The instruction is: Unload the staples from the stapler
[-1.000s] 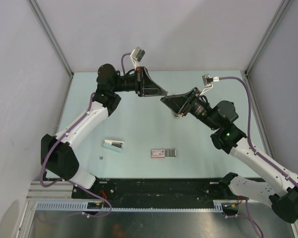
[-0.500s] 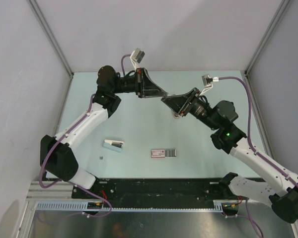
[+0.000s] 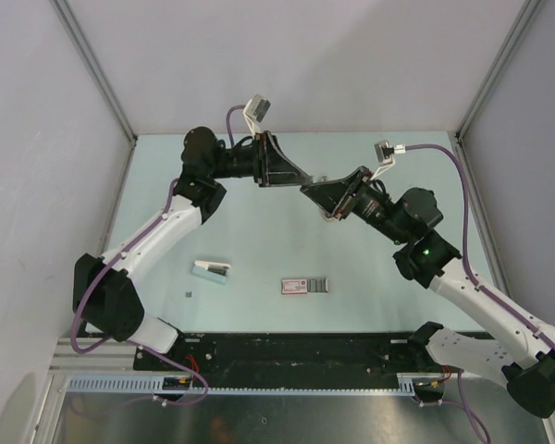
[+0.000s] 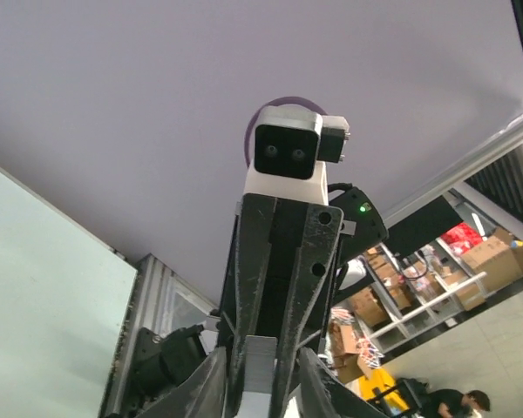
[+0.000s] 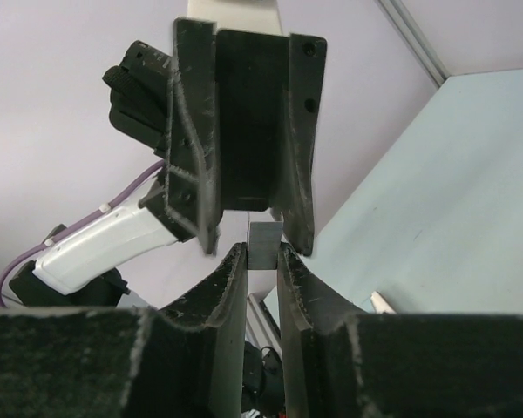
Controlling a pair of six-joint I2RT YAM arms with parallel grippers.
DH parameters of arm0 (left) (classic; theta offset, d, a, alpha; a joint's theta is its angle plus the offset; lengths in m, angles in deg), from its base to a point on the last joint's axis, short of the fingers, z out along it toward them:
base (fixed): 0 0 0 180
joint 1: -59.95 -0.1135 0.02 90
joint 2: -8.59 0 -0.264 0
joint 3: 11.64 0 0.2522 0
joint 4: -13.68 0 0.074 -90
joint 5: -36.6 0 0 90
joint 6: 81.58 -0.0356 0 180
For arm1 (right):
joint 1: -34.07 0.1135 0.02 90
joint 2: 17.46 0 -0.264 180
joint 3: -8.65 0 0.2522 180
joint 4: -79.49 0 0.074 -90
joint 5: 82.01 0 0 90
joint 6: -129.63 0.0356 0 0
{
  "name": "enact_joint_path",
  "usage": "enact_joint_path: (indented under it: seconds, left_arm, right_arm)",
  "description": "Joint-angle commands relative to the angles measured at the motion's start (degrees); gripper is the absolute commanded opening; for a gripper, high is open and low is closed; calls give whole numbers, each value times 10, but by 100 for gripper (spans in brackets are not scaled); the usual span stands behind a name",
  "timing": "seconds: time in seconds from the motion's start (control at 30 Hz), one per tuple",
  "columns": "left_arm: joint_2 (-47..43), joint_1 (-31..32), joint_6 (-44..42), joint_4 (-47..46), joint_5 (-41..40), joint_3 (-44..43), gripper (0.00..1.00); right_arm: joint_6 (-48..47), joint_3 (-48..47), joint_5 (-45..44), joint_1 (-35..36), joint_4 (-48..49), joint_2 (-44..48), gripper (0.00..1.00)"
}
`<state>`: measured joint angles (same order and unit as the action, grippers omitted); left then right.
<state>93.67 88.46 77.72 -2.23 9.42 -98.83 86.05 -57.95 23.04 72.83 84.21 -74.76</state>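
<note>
Starting with the right wrist view, the right gripper (image 5: pixel 262 259) is seen closed on a small grey strip of staples, with both fingertips pressed against its sides. Beyond the strip, bare pale green table (image 5: pixel 453 192) is shown running to a corner post (image 5: pixel 410 35), with open air on either side. In the left wrist view, the left gripper (image 4: pixel 263 390) is shown opening around the staples, whose pale strip is framed between the two fingers, and the right gripper is met head-on. Plain wall (image 4: pixel 157 87) fills the space above, and nothing can be read on the cartons (image 4: pixel 492 257) in the background. In the top external view, the strip is hidden where the two grippers meet, held above the far half of the table and well apart from its edges. Nearer the arm bases than the strip, the other staples (image 3: pixel 319 285) are laid flat on the table, touching a pinkish-white rectangle (image 3: pixel 294 286) whose red print is too small to be read. Further toward the left arm's side, a small teal-and-white item (image 3: pixel 211 271) is set, with bare table all round it.
</note>
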Motion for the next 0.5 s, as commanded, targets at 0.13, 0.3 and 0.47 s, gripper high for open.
enact_joint_path:
  seconds: [0.13, 0.3, 0.47]
  left_arm:
    - [-22, 0, -41, 4, 28, -8, 70]
    - [-29, -31, -123, 96, 18, -12, 73]
    - [-35, -31, -382, 398, -125, -70, 72]
  right_arm:
    - [-46, -19, -16, -4, -65, 38, 17]
    - [-79, -19, -24, -7, -185, 61, 17]
    - [-107, -16, -17, -4, -322, 55, 17]
